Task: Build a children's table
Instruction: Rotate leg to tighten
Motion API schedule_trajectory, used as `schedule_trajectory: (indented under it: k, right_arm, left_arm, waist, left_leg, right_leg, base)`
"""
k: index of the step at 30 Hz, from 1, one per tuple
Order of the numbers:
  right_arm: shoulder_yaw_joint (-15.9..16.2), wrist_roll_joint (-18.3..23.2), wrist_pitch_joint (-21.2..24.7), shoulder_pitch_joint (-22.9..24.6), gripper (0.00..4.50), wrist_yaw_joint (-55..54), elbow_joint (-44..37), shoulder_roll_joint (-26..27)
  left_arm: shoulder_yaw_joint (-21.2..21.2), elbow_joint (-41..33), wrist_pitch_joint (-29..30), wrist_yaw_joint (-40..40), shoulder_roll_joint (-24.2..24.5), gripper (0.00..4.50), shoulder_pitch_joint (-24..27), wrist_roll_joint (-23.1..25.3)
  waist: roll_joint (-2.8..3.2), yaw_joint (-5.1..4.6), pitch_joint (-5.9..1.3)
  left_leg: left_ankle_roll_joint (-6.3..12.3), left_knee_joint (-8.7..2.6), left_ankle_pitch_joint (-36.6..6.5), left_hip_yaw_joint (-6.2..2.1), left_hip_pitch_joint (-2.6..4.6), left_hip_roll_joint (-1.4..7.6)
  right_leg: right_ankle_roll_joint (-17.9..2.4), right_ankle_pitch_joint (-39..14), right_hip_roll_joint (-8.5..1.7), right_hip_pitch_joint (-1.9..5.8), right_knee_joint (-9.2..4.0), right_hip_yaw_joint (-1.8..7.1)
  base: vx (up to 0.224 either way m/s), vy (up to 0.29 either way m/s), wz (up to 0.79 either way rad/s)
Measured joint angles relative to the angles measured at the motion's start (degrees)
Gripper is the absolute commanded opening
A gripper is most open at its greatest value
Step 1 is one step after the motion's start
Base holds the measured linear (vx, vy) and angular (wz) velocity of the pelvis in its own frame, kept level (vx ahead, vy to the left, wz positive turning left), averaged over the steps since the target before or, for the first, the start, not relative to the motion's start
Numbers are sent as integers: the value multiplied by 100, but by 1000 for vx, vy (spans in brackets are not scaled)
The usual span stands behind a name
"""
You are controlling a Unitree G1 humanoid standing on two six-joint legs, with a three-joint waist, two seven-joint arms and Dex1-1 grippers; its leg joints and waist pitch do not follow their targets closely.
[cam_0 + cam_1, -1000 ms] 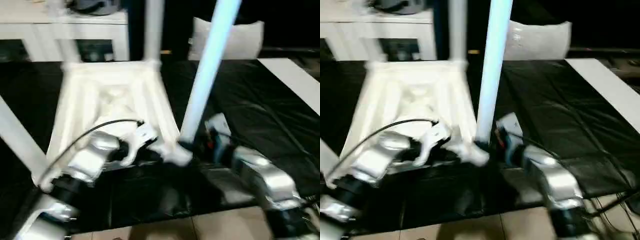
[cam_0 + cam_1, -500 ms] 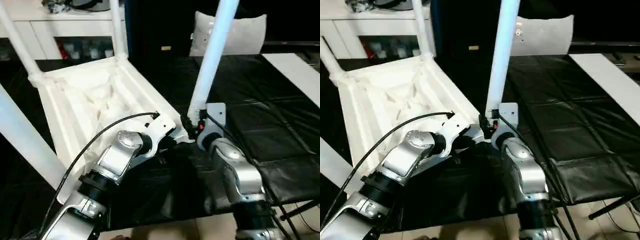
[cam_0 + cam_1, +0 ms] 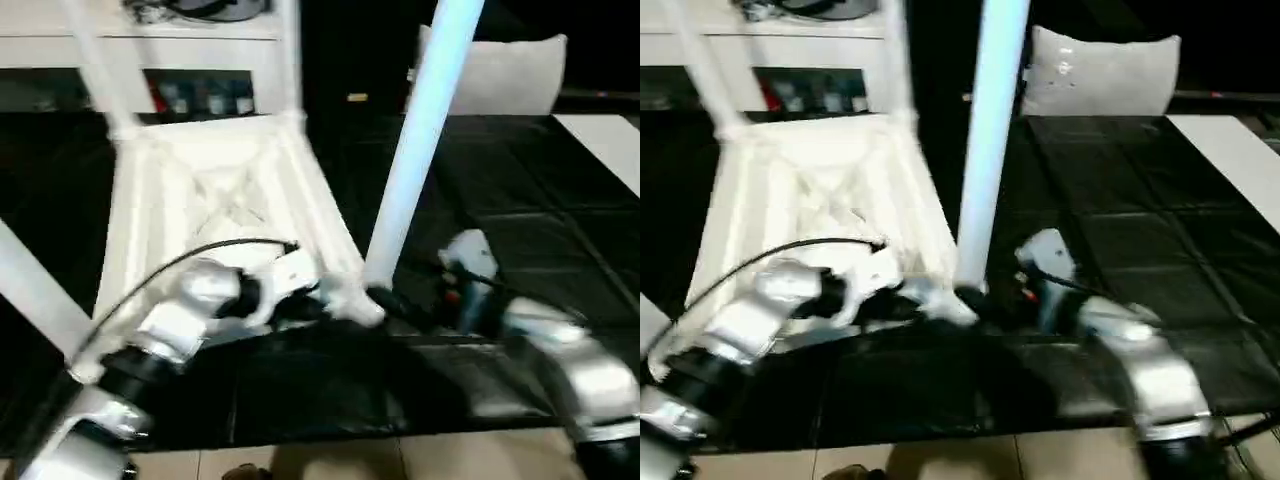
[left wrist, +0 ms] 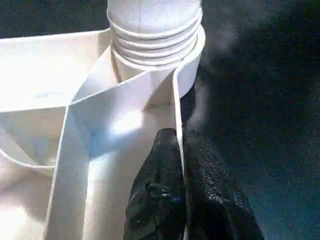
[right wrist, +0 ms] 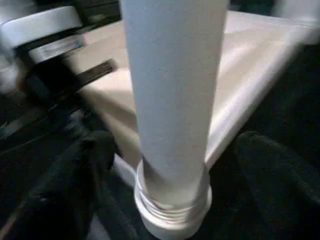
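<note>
The children's table top (image 3: 215, 185) lies upside down on the black mat, ribbed underside up. Legs stand in its corner sockets. The nearest leg (image 3: 415, 140) rises from the near right corner socket (image 5: 172, 212), and its threaded end sits in the socket. My left gripper (image 4: 180, 145) is shut on the thin rim (image 4: 176, 100) of the top, right beside that socket. My right gripper (image 5: 175, 145) is open, with one black finger (image 5: 75, 185) on each side of the leg's base, apart from it.
A grey-white pillow (image 3: 500, 75) leans at the back right. A white cabinet (image 3: 150, 50) stands behind the table top. A white board (image 3: 605, 150) lies at the mat's right edge. Two far legs (image 3: 290, 55) and a near left leg (image 3: 30, 290) stick up.
My right gripper's fingers have spread away from the leg's base. My left gripper keeps its hold on the rim. The whole view has shifted with the camera.
</note>
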Motion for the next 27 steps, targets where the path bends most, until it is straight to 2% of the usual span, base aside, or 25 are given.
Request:
schedule_trajectory:
  k: [6, 7, 11, 14, 15, 27]
  right_arm:
    - [273, 157, -248, -47, 442, 1251, 180, -476]
    - [307, 183, -284, -82, 415, 1398, 279, -503]
    - [425, 237, -335, -208, 389, 1827, 507, -607]
    - [571, 248, -358, -248, 366, 2170, 590, -770]
    - [587, 248, -374, -249, 346, 2229, 616, -784]
    - [699, 314, -406, -259, 245, 2555, 715, -821]
  left_arm:
    - [-258, 4, -402, -706, 167, 0, -20, -66]
    - [-297, 37, -461, -790, 180, 0, -53, -64]
    - [-397, 117, -683, -1094, 228, 0, -124, -62]
    - [-488, 198, -879, -1319, 219, 0, -181, -62]
    - [-522, 268, -961, -1363, 213, 0, -227, -59]
    - [-564, 358, -1160, -1564, 218, 0, -277, -52]
  waist:
    - [-15, 88, -3]
    - [-18, 94, -3]
    - [-20, 122, -3]
    - [-59, 145, -5]
    - [-67, 149, -5]
    - [-90, 143, -6]
  left_leg:
    - [26, 14, 5, 37, -1, 0]
    - [28, 18, 6, 40, -1, 0]
    - [41, 23, 14, 63, 1, 0]
    - [55, 22, 22, 82, 2, 0]
    - [61, 22, 25, 89, 2, 0]
    - [90, 23, 30, 129, 1, -3]
  right_leg:
    - [-5, 6, -17, 2, 4, 2]
    - [-5, 7, -20, 1, 9, 2]
    - [-8, 13, -34, 1, 16, 3]
    - [-8, 13, -46, 2, 18, 0]
    - [-7, 14, -51, 2, 18, -1]
    - [-6, 26, -79, 0, 18, 0]
  base:
    - [0, 0, 0]
    - [0, 0, 0]
    - [0, 0, 0]
    - [0, 0, 0]
    - [0, 0, 0]
    - [0, 0, 0]
